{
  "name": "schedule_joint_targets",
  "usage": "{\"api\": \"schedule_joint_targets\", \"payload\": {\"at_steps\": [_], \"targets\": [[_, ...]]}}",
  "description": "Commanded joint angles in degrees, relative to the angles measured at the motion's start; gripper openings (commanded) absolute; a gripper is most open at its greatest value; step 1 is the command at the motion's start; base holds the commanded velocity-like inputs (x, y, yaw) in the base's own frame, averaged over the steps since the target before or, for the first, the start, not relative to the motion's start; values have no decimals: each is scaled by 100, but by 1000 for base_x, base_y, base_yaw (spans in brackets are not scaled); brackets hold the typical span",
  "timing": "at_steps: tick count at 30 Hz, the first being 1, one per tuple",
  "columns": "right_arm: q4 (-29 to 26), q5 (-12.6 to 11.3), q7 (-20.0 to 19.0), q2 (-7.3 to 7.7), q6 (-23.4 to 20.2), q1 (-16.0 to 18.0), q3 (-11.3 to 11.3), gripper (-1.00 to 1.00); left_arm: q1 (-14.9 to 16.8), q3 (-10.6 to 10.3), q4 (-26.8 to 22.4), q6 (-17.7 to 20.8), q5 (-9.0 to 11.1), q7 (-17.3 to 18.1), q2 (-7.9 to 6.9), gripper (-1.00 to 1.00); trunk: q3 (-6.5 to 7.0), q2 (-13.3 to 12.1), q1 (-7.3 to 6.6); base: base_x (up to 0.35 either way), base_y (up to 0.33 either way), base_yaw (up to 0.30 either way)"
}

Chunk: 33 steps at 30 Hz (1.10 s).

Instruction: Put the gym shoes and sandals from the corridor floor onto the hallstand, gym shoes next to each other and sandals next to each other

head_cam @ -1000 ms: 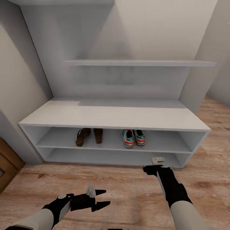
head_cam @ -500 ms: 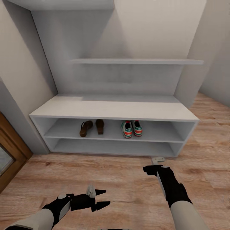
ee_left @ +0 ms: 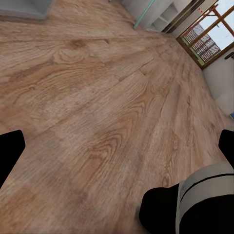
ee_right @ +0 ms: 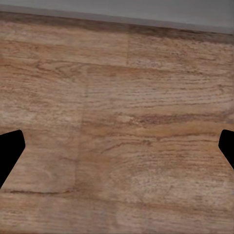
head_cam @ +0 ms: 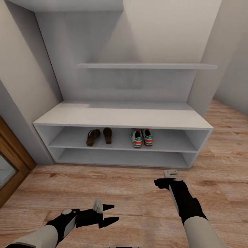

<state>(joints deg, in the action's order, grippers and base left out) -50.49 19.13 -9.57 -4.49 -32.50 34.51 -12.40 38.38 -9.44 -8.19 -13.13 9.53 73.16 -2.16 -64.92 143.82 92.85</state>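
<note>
— Where are our grippers?
— Our left gripper (head_cam: 111, 213) and right gripper (head_cam: 164, 176) hang with fingers spread and empty over the corridor floor (head_cam: 131, 193), posed as before.
— And the shoes?
— The two sandals (head_cam: 99, 136) and two gym shoes (head_cam: 142, 137) sit paired on the hallstand (head_cam: 120, 119)'s upper tier. Since a second ago, we've seen the whole view pull back, revealing a wooden door frame (head_cam: 10, 162).

Soft, even, shadow-light simulator lighting; wrist views slightly blurred, head view sharp with wide-angle edge stretch
</note>
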Motion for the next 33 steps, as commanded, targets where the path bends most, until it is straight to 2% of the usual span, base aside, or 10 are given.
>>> {"api": "schedule_joint_targets", "payload": {"at_steps": [1,28,33], "targets": [[-10,59,-52,-8,-20,3,-26,100,3,-49,1,-32,49,5,-3,100,-5,2,-1,0,0,0],[47,46,-81,-16,-20,3,-34,100,3,-49,-3,-32,48,0,-3,100,-5,2,-1,-7,0,0],[55,-221,-88,-16,-20,3,-34,100,3,-49,-5,-32,49,-4,-9,100,-5,2,-1,-233,0,0]]}}
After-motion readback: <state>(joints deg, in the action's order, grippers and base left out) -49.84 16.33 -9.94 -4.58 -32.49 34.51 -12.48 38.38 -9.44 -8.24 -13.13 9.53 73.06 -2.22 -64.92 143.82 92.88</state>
